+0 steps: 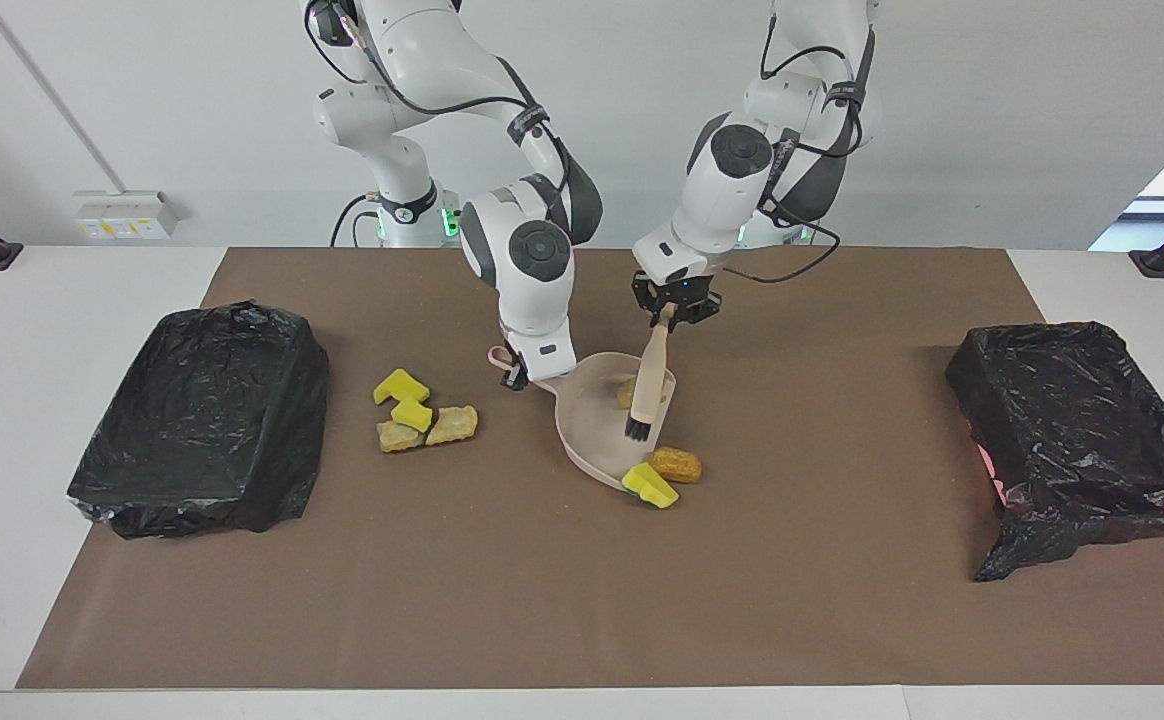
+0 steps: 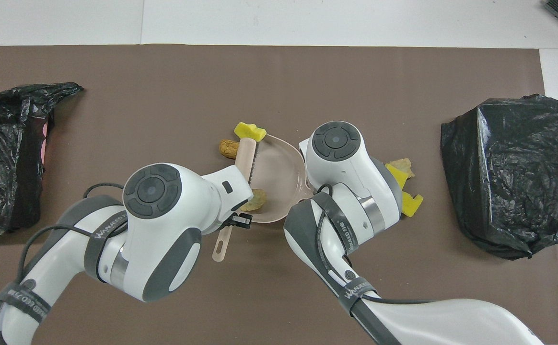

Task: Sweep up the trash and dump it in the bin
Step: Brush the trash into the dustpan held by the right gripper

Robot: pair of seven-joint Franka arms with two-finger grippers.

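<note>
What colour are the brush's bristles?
Black, at the tip of the beige brush; the facing view shows them best.

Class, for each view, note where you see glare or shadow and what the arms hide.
Facing view: glare on both bin liners, soft shadow under the dustpan. Overhead view: the arms hide both grippers, part of the brush and part of the yellow sponge pile.

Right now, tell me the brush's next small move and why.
Probably draw the brush back out past the dustpan's mouth and sweep inward again. One lump lies inside the pan, but the yellow sponge piece sits at the lip and the orange lump lies just outside it. The left pincer grips the brush; the right pincer holds the pan's handle.
</note>
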